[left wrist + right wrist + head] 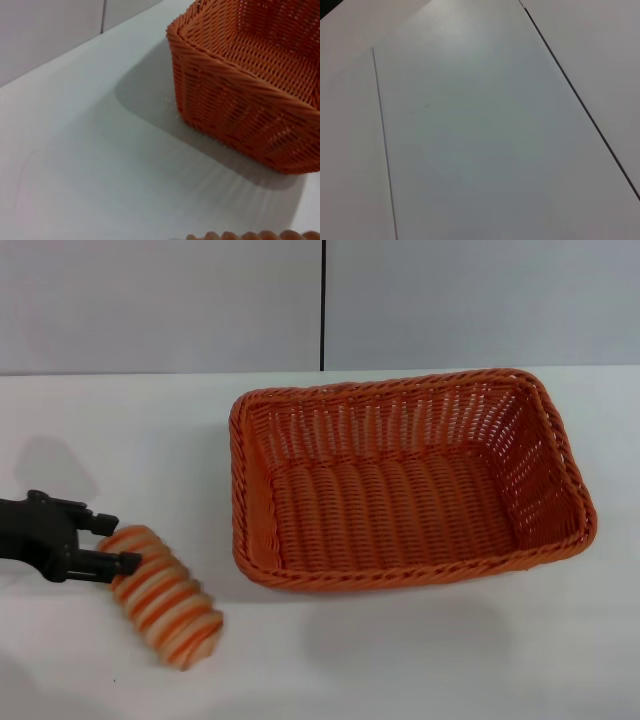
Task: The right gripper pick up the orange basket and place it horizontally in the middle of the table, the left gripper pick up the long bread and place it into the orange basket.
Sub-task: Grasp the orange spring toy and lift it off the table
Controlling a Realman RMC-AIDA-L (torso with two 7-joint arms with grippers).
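The basket sits lengthwise across the middle of the white surface, open side up and empty, so to my eye the right arm's half of the job is done; that arm is nowhere to be seen from the head view, and its wrist camera shows only blank pale panels with thin seams, so I cannot say how the right claw stands. The action is on the left. The left claw reaches in from the left edge, low over the surface, with one black finger above and one below the near end of the bread, the fingers set just wide enough to straddle that end and apparently touching it (whether they are truly pinching yet I would not swear). The bread lies at a slant, well to the left of the basket and nearer the front edge, apart from it. Gripping it by the end rather than the middle makes sense given the arm's sideways approach, though a loaf held that way may droop. The left wrist camera catches the basket's near corner and a sliver of bread at the frame edge. I see no labels, brands or writing anywhere.
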